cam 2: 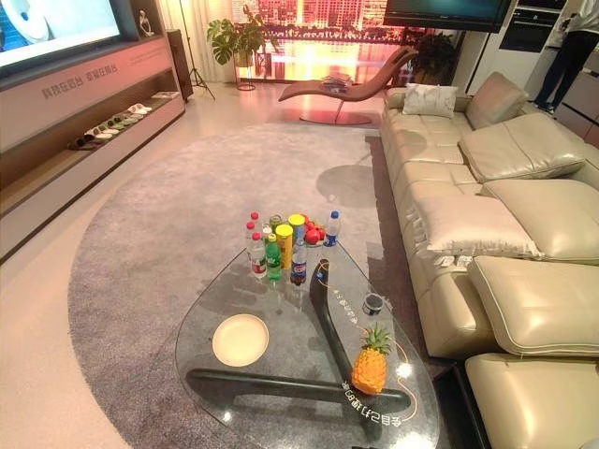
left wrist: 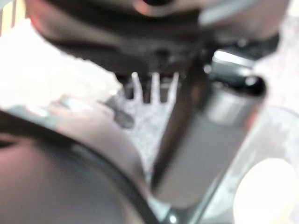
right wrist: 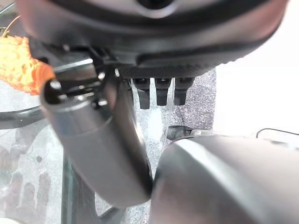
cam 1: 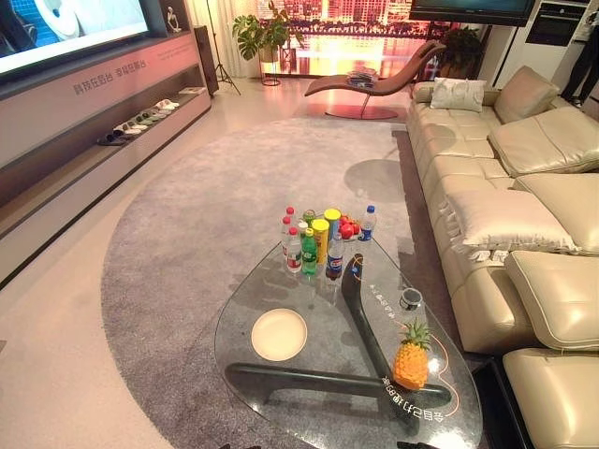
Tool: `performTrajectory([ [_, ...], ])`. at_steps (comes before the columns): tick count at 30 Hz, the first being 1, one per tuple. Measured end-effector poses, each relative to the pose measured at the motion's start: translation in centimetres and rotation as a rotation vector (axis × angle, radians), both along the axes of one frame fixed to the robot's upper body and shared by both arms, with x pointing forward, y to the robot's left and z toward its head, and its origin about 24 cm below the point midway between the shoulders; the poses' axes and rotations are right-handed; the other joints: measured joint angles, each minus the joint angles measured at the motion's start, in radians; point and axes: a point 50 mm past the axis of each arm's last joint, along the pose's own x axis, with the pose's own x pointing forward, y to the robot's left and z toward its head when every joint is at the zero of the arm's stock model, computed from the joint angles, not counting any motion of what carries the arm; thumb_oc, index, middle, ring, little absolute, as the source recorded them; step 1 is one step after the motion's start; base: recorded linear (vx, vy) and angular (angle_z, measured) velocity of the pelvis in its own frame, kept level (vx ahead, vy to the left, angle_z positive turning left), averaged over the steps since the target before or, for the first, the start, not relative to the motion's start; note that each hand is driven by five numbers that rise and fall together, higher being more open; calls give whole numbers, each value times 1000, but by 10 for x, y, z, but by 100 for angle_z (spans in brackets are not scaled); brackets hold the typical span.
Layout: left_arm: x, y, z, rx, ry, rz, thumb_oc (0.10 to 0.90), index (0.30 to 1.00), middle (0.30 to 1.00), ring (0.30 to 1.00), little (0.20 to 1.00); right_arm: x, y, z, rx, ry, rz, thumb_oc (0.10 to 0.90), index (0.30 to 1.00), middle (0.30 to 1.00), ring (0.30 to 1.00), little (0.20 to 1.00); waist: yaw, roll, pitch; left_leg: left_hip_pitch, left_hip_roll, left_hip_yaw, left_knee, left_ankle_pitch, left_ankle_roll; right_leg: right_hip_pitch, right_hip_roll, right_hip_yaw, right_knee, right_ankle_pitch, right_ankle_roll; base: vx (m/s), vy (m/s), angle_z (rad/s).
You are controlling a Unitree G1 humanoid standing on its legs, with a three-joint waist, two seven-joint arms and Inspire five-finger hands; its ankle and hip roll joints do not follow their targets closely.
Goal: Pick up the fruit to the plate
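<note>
On the glass table (cam 1: 281,383) by a sofa (cam 1: 524,187), pineapple (cam 1: 411,356), plate (cam 1: 279,334); both hands open and empty.

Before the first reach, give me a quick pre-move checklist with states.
1. Pineapple upright on the glass table, near right: ok.
2. Plate bare, near left on the table: ok.
3. Table surface between pineapple and plate free of things: ok.
4. Bottles and cans grouped at the far end, off the path: ok.
5. Right hand holds nothing, fingers hang straight: ok.
6. Left hand fingers straight, holding nothing: ok.
</note>
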Motion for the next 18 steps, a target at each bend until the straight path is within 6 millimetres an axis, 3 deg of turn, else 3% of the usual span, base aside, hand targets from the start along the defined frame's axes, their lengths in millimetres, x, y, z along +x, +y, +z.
performTrajectory([
  [18,-6,3,0,20,11,31,800,900,900,900,900,-3,1,-1,-43,9,-15,800,900,900,900,900,-1,-11,2,-4,0,1,0,-3,-4,-5,0,2,0,0,0,2,0,0],
])
